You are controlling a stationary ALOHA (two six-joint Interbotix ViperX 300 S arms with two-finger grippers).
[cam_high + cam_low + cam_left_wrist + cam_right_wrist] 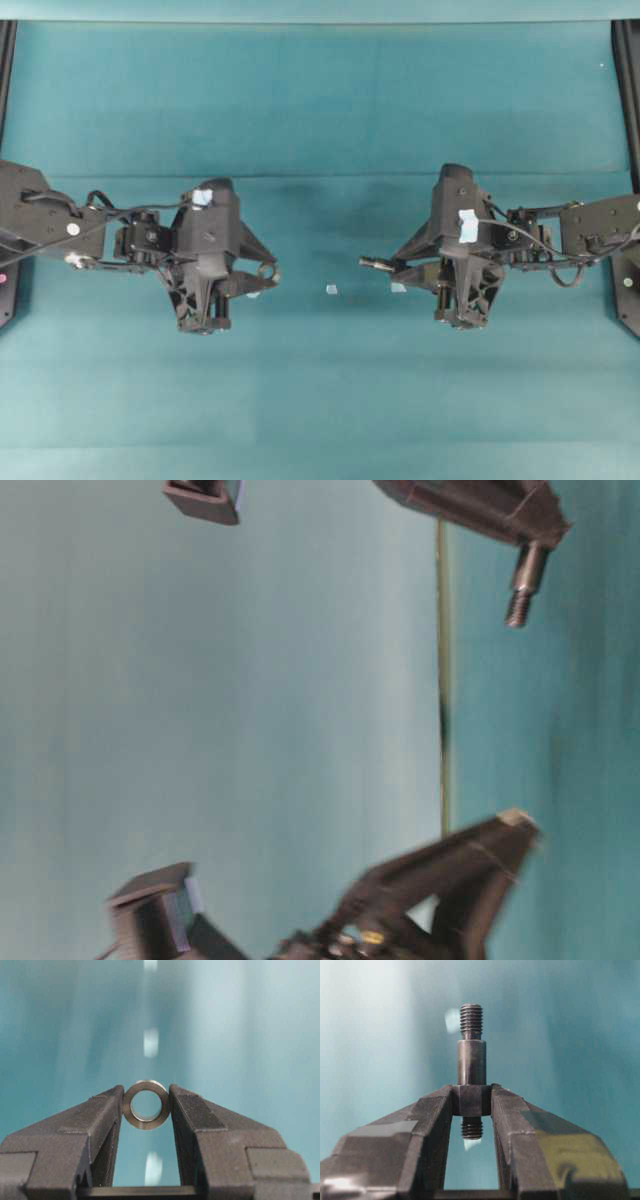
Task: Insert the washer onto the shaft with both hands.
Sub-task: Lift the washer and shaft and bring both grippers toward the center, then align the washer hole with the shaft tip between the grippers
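Teal cloth (320, 120) lies under both arms overhead; the left gripper (268, 272) and right gripper (392, 263) face each other, well apart. At the left wrist, fingertips pinch the washer (146, 1104). At the right wrist, fingertips clamp the shaft (471, 1070) by its collar, threaded end pointing away.

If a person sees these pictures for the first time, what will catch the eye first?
Probably the washer, pinched edge-on between the fingertips of the left gripper, with the teal table showing through its hole. Next, the shaft, clamped at its collar by the right gripper, its threaded tip pointing outward.
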